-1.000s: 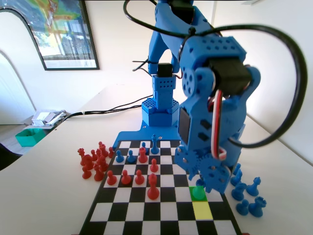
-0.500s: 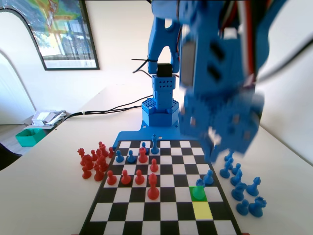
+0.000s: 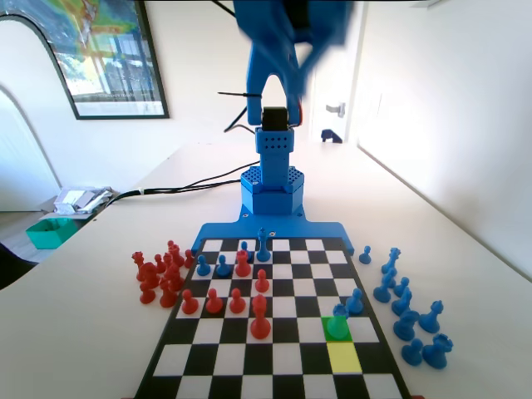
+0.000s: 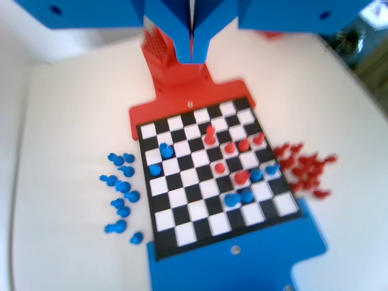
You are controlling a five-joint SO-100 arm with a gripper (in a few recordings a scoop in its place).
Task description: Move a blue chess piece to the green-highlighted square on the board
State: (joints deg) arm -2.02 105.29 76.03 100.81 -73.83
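The blue pawn (image 3: pixel 337 323) is seen standing on the green square (image 3: pixel 337 329), near the right edge of the board (image 3: pixel 249 366) in the fixed view, with a yellow square (image 3: pixel 343 357) just in front of it. The gripper (image 4: pixel 191 54) is raised high above the counter (image 3: pixel 83 316), its jaws pressed together and holding nothing.

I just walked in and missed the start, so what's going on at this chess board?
A blue robot arm is working a chess board that holds red and blue pieces. A small blue pawn stands on the green-highlighted square, near the right edge in the fixed view, with a yellow square just in front of it. The gripper is raised high above the board, jaws shut and empty. Captured pieces sit off both sides.
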